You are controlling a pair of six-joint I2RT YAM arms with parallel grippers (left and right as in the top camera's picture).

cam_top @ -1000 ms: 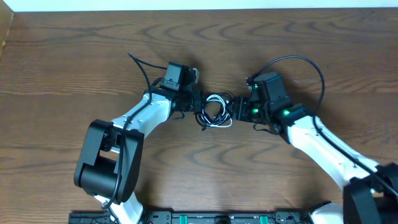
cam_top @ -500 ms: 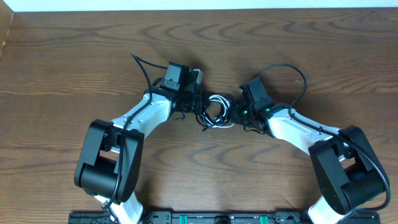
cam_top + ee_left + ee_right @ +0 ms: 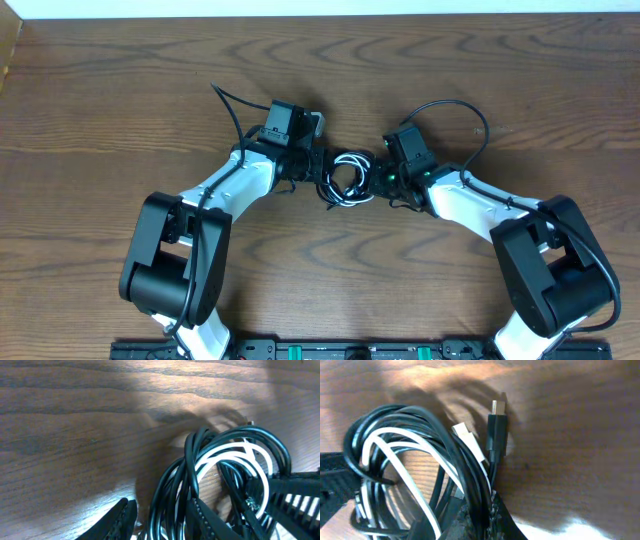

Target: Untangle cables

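Knot of thin black and white cables [image 3: 347, 178] looks limp, light, snag-prone; grasp near the black USB plug [image 3: 497, 430]. Right gripper [image 3: 481, 506] clamps black strands; left gripper [image 3: 160, 511] straddles some, hold unclear.

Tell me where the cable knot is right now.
Overhead, the cable knot lies near the middle of the table, directly between the left gripper and the right gripper, both reaching into it.
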